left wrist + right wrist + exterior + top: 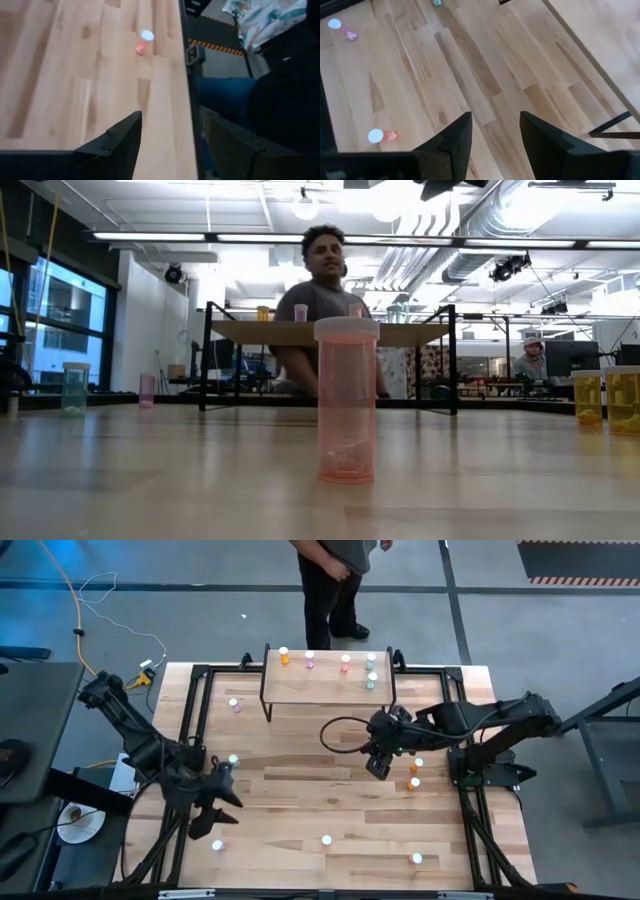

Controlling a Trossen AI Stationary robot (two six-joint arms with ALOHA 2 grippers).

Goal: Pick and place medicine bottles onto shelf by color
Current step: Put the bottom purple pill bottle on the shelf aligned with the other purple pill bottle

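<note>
Both arms empty, bottles scattered; knock-over risk on approach.
Right gripper (378, 766) hung mid-worktop (300, 810), fingers apart, empty; left gripper (217, 802) likewise at near left. Five bottles stood on the far shelf (328, 687); two orange bottles (414, 776) just right could tip if clipped.

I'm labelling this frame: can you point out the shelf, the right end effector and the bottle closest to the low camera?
shelf (325, 690): high view, bare wooden top.
right end effector (377, 767): high view, between its fingertips.
pink bottle (346, 405): low view, mid-body.
</note>
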